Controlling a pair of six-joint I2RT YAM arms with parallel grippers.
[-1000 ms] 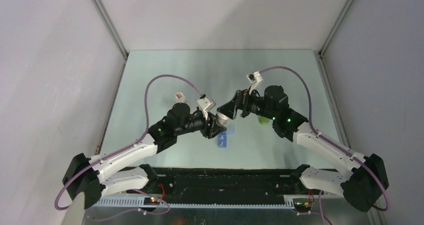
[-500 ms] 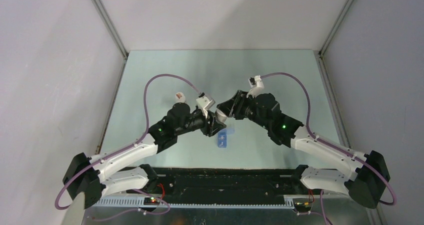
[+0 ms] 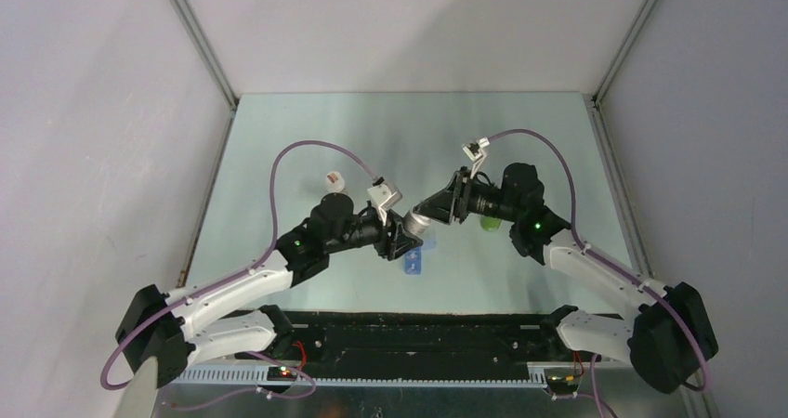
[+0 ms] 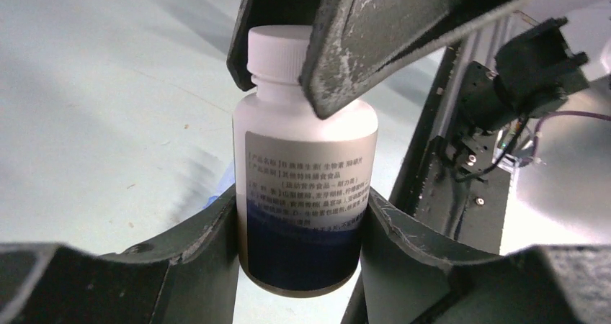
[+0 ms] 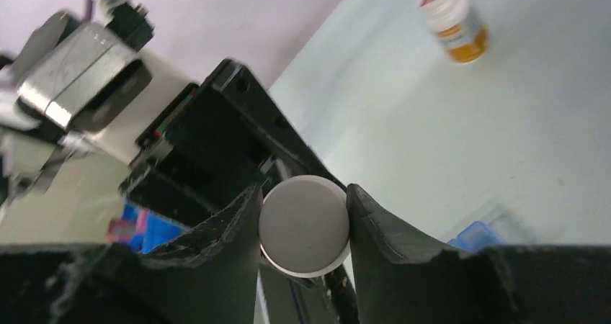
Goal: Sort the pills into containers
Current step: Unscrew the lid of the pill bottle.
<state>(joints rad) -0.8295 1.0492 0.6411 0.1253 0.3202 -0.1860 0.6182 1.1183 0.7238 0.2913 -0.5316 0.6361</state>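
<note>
**Change from the earlier views.** The left arm (image 3: 242,283) was unmoved, and the left gripper (image 3: 400,238) remained clamped on the bottle (image 4: 302,144). The right gripper (image 3: 427,217) had stood wide open at the bottle's top a second before. It had since closed onto the cap (image 5: 305,223). Half a second before, the right arm (image 3: 595,269) had covered the green bottle (image 3: 487,223). It had since swung back, so that this bottle showed again.

**Pose.** The left arm reached from the lower left toward the middle of the table (image 3: 307,130), its wrist pointing right. Its fingers (image 4: 209,245) pressed on both sides of the bottle's lower body, over the label. The bottle's cap end was turned toward the right arm. The right arm reached in from the lower right, its wrist pointing left. Its fingers (image 5: 234,227) touched the cap on opposite sides, and the two grippers nearly met.

**Containers.** A small bottle (image 3: 332,178) with an orange label lay on the table beyond the left arm, well apart from the rest. The held bottle was white and opaque, so its contents could not be told. The pill box (image 3: 413,260) lay on the table just on the near side of the left gripper. It was too blurred to show whether any compartment held pills. The green bottle stood beside the right wrist.
</note>
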